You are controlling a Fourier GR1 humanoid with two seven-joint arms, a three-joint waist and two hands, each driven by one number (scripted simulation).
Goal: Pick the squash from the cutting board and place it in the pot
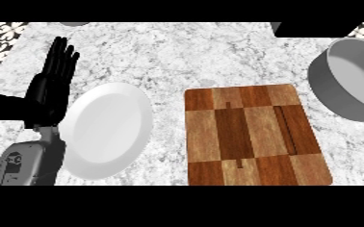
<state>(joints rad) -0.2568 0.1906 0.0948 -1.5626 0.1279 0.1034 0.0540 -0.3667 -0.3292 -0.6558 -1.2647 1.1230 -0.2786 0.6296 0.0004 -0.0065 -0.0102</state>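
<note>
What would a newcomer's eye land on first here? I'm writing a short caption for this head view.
Probably the checkered wooden cutting board at centre right, bare on top with no squash in sight. Next, the white plate to its left, and beside that the left hand resting open with fingers up near the left edge. The grey pot is cut off by the right edge.

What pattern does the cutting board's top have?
A checkerboard of light and dark brown wood on the rectangular wooden cutting board, in the head view.
</note>
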